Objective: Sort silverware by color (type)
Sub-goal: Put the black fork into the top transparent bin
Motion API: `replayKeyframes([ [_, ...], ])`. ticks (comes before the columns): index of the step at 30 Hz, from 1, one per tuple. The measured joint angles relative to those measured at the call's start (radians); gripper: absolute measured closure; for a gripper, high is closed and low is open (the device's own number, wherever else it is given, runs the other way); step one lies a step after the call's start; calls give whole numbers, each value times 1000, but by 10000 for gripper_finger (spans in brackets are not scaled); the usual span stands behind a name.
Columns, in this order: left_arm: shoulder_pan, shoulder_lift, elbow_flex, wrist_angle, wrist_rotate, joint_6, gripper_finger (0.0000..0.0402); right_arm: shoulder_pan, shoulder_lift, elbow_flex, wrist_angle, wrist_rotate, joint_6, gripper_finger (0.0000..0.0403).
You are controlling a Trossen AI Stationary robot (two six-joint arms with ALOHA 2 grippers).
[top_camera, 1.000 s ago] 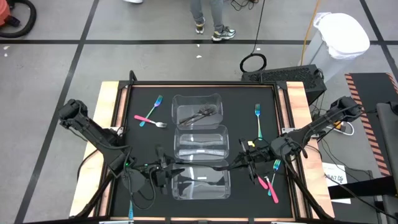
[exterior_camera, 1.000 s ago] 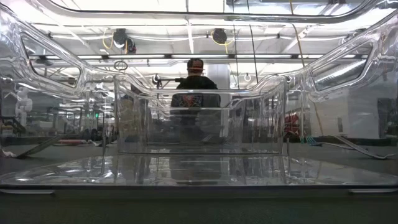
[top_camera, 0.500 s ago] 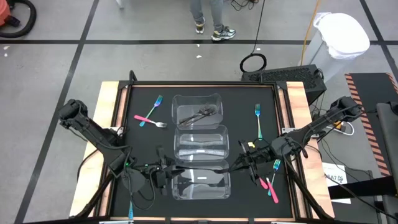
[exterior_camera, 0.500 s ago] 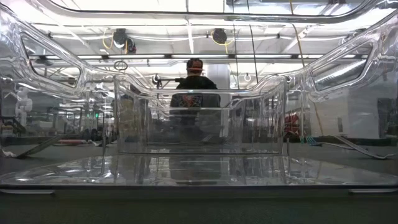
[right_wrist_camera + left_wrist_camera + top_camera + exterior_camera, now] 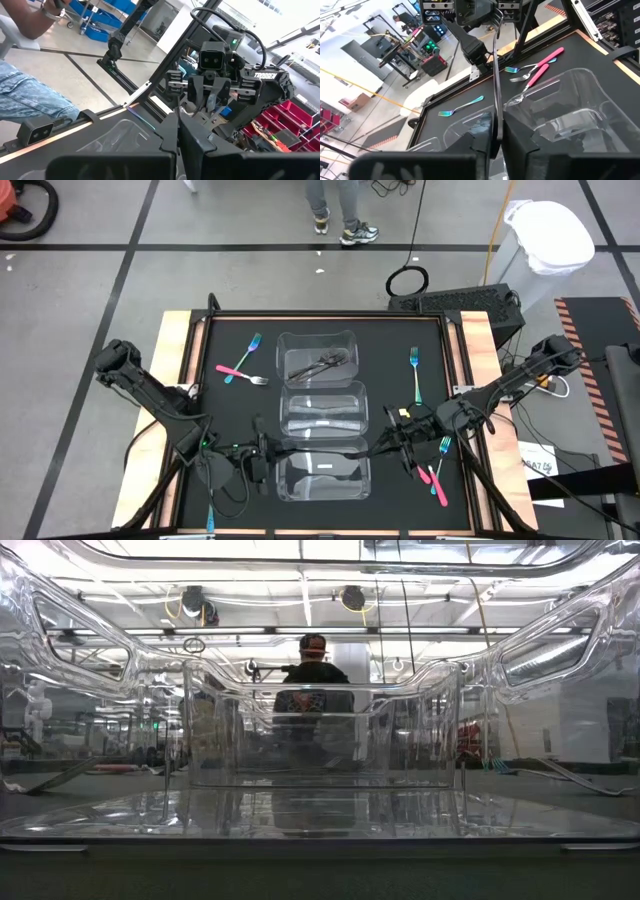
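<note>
A dark grey fork (image 5: 330,448) hangs level above the near clear container (image 5: 322,478), spanning the gap between my two grippers. My left gripper (image 5: 272,450) is shut on its left end and my right gripper (image 5: 386,445) on its right end. In the left wrist view the fork (image 5: 495,75) runs as a thin dark bar from my left gripper (image 5: 495,144) to the right gripper (image 5: 496,22). More dark forks (image 5: 322,363) lie in the far container. Pink and blue forks (image 5: 240,367) lie on the mat at far left; pink and teal ones (image 5: 436,472) near right. My left gripper pinches one end of the fork (image 5: 495,131) between its two fingers, coming level from the table's left, fingers along the fork. The fork is lifted clear over the near container. My right gripper pinches the fork's other end (image 5: 496,31), level from the table's right; its own fingers (image 5: 170,131) hide the contact in its wrist view.
Three clear containers stand in a row down the mat's middle: far (image 5: 318,345), middle (image 5: 322,412), near. A single teal fork (image 5: 415,370) lies at far right. A person stands beyond the far edge (image 5: 313,680). The low view looks through container walls (image 5: 320,730).
My left gripper's fingers have stayed shut on the fork's left end. Both arms and the fork have kept their place.
</note>
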Motion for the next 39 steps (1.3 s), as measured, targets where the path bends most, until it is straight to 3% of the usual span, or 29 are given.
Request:
replayKeyframes([
  [4, -1, 0, 0, -2, 5, 2, 392, 0, 0, 0, 2, 1, 0, 399],
  [14, 0, 0, 0, -4, 4, 32, 393, 0, 0, 0, -19, 12, 2, 398],
  [18, 0, 0, 0, -5, -6, 94, 393, 9, -1, 0, -55, 80, 24, 393],
  [31, 13, -2, 0, -1, -12, 235, 393, 58, 0, 0, -121, 378, 155, 310],
  [39, 14, -8, 0, -2, -2, 306, 393, 82, 0, 0, -175, 513, 200, 279],
])
